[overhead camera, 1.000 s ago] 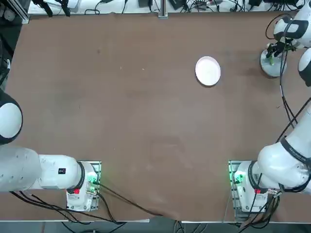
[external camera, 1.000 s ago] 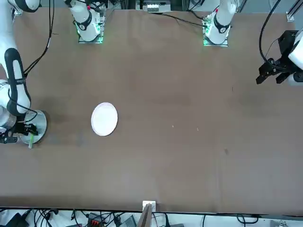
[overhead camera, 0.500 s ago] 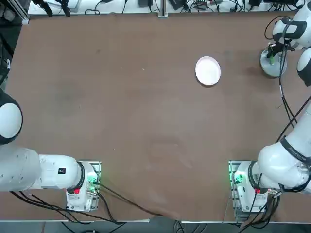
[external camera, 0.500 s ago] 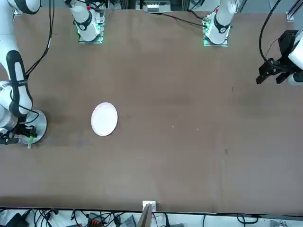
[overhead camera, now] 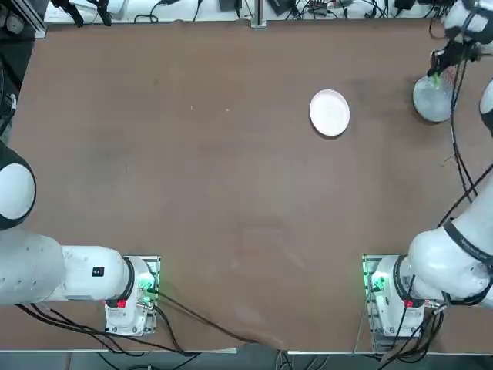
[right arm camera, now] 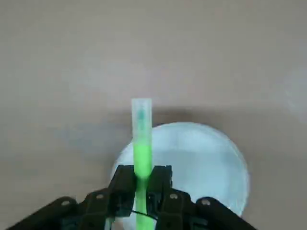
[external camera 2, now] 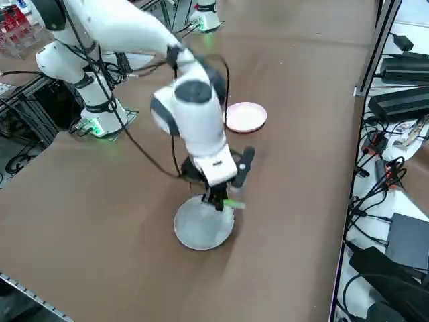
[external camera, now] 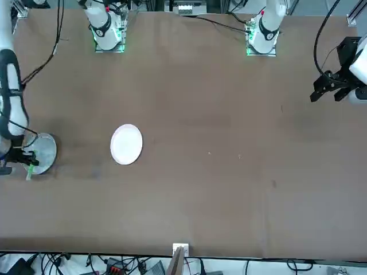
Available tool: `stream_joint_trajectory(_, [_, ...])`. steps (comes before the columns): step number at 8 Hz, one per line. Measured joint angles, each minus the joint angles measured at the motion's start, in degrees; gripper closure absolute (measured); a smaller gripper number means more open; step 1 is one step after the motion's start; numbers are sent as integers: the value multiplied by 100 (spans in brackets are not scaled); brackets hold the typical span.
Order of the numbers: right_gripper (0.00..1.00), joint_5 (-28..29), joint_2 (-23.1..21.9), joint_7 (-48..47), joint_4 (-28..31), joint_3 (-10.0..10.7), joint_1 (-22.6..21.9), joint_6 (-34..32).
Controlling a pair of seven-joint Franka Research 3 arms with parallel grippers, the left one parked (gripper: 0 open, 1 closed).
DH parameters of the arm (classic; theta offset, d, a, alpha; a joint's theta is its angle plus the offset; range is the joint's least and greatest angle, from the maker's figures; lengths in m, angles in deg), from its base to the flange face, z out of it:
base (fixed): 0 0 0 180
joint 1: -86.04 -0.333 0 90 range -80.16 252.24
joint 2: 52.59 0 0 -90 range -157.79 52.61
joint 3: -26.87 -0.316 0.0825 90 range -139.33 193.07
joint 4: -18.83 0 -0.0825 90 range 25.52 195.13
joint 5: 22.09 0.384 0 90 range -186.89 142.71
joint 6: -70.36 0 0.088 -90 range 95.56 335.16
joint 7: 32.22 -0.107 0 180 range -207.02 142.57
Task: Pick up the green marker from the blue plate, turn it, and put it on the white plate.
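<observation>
My right gripper (right arm camera: 142,181) is shut on the green marker (right arm camera: 142,136), which sticks out level beyond the fingertips. It hangs in the air above the far rim of the blue plate (right arm camera: 201,158). From overhead the gripper (overhead camera: 439,71) with the marker (overhead camera: 436,79) shows at the table's far right, just beyond the blue plate (overhead camera: 432,102). The side view has the marker (external camera 2: 231,203) raised over the plate (external camera 2: 201,228). The white plate (overhead camera: 330,112) lies bare, further toward the table's middle. In the front view the marker (external camera: 29,169) is at the left edge beside the blue plate (external camera: 45,152).
The table's far right corner and right edge (overhead camera: 481,23) are close to the gripper. Cables (overhead camera: 454,154) trail along the right arm above the table. Boxes and cords (external camera 2: 395,100) lie on the floor past that edge.
The gripper closed on the marker on the blue plate, then rose with it and drifted toward the table's far side. The plate now lies uncovered.
</observation>
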Motion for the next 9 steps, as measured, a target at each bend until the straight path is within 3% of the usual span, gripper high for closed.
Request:
stream_joint_trajectory(2, [84,23,-674,-1524,20,-183,-503,-937])
stream_joint_trajectory(4, [84,26,-914,-3421,79,-227,-1396,-1274])
stream_joint_trajectory(7, [84,24,-712,-6139,196,-234,-2574,-1067])
stream_joint_trajectory(9, [84,25,-452,-7725,215,-230,-2992,-822])
